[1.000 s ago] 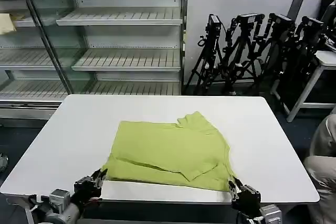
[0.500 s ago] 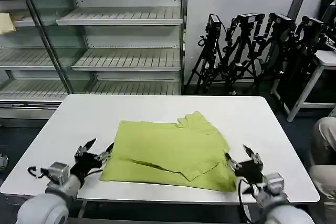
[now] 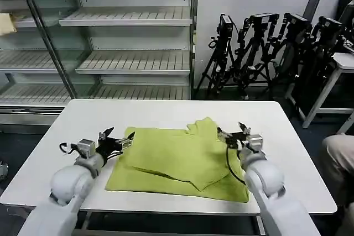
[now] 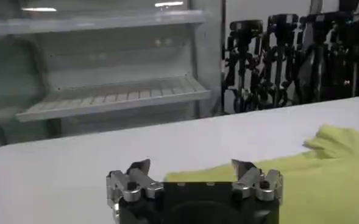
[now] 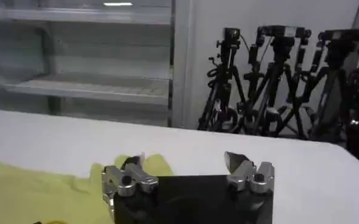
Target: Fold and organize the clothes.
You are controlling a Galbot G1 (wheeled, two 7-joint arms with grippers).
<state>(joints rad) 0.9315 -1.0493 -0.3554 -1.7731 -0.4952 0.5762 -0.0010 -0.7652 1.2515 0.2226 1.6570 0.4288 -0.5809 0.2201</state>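
Two grippers: both hover over the T-shirt's far corners, fingers spread wide, nothing held.
Left gripper (image 3: 117, 140): well above the shirt's far left corner.
Right gripper (image 3: 234, 135): beside the bunched sleeve at the far right.
T-shirt (image 3: 177, 164): lime green, partly folded, lying flat mid-table (image 3: 83, 120), near edge close to the table's front.
Step, as I judge it: taking the far edge for the next fold.
Doing it well: lower both together, pinch only the top layer at matching corners, keep the edge taut and level.
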